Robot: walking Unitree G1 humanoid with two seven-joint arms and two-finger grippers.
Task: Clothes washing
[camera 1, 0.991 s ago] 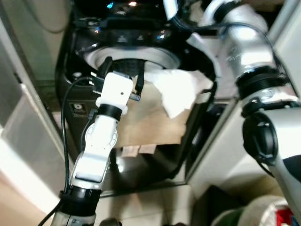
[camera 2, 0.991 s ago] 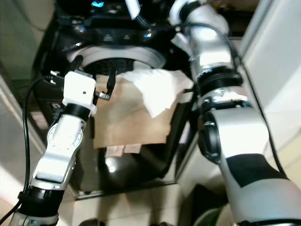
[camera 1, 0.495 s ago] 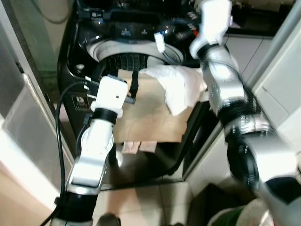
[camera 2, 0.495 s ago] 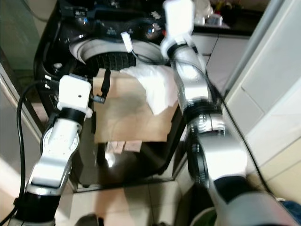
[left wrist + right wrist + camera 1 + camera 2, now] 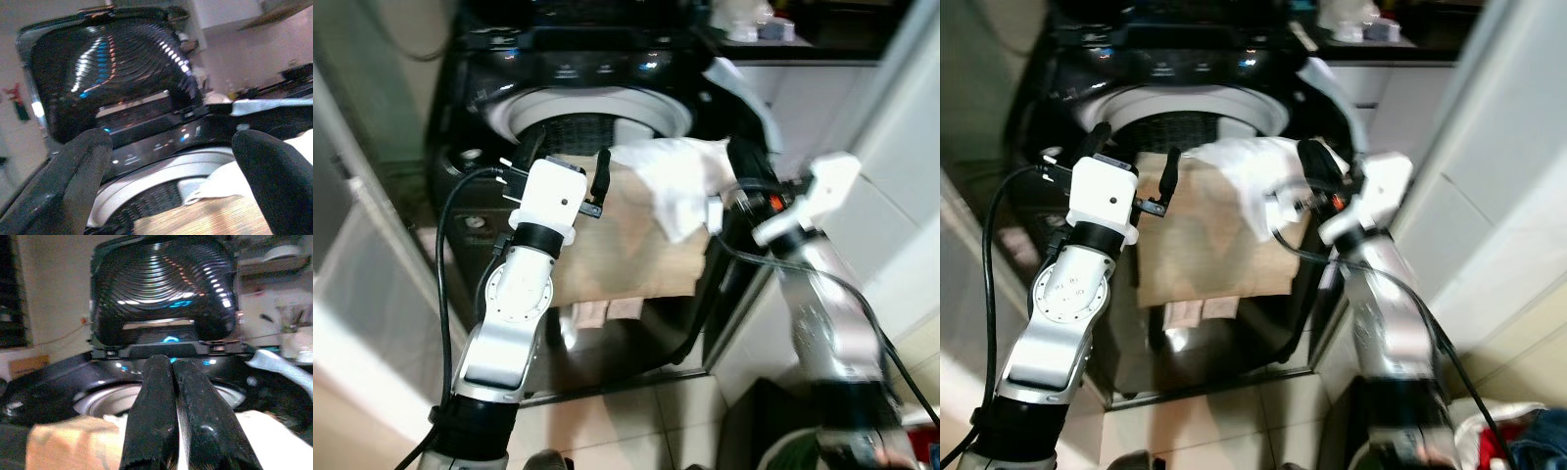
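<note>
A black top-loading washing machine (image 5: pixel 480 211) stands before me with its lid (image 5: pixel 161 289) raised and its grey-rimmed drum (image 5: pixel 597 122) uncovered. A tan cloth (image 5: pixel 626 240) hangs over the front rim and down the machine's face. A white cloth (image 5: pixel 680 186) lies bunched on its right part. My left gripper (image 5: pixel 570 162) hovers open at the front rim, over the tan cloth's top edge; its fingers (image 5: pixel 78 176) stand wide apart with nothing between them. My right gripper (image 5: pixel 1317 166) is shut at the machine's right side, right beside the white cloth (image 5: pixel 274 431).
White cabinet fronts (image 5: pixel 891 147) close in on the right, and a pale panel (image 5: pixel 362 264) stands on the left. Small items sit on a counter (image 5: pixel 754 15) behind the machine. Coloured clothes (image 5: pixel 1518 441) lie on the floor at the lower right. Tiled floor (image 5: pixel 636 421) lies in front.
My right arm has dropped from the back of the machine, by the control panel, to the right side next to the white cloth. The left arm has kept its place; the camera shifted.
</note>
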